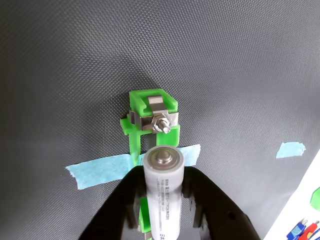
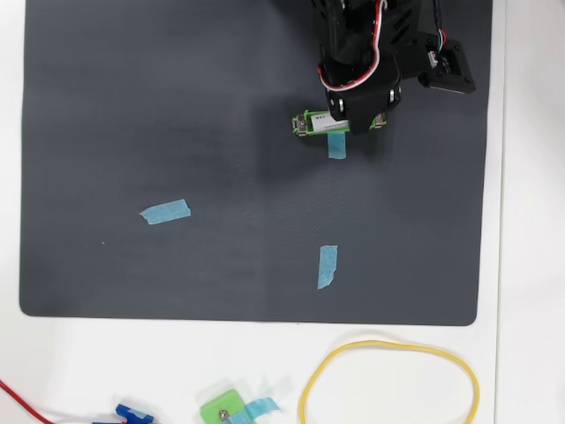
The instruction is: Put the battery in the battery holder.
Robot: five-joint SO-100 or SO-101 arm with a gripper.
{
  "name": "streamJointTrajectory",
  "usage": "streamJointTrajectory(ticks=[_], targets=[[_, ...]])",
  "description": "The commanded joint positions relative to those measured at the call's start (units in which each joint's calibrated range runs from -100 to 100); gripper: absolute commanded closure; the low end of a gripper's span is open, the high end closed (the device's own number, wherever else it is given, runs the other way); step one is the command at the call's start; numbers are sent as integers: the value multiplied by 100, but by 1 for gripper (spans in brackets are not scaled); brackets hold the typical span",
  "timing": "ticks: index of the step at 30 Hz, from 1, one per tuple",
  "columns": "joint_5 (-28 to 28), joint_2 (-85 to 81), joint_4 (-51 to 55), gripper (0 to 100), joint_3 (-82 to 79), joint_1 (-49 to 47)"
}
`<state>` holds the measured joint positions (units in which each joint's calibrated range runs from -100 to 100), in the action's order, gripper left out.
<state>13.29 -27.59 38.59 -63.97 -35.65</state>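
Note:
In the wrist view the battery (image 1: 162, 195), a white-silver cylinder with dark print, points its metal end with the raised nub at the camera. My gripper (image 1: 164, 176) is shut on it, a black finger (image 1: 131, 192) on each side. The battery lies lengthwise over the bright-green battery holder (image 1: 152, 107), whose far end with its metal clip and screw shows just beyond the battery tip. I cannot tell whether the battery touches the holder. A blue tape strip (image 1: 100, 170) crosses the holder. In the overhead view the arm covers part of the battery holder (image 2: 308, 124); a bit of the battery (image 2: 325, 118) shows.
Everything sits on a dark mat (image 2: 132, 88). Two loose blue tape pieces (image 2: 165, 211) (image 2: 327, 266) lie on it. On the white table below are a yellow loop (image 2: 388, 380), a small green square piece (image 2: 225, 408) and a red wire (image 2: 22, 399).

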Motion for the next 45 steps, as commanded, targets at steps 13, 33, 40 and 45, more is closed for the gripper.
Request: streamJointTrajectory(ticks=[13, 33, 40, 45], targets=[[32, -51, -83, 99, 186, 21], [-10, -60, -13, 99, 186, 11], [-15, -60, -4, 96, 177, 11], [-15, -68, 127, 85, 177, 11]])
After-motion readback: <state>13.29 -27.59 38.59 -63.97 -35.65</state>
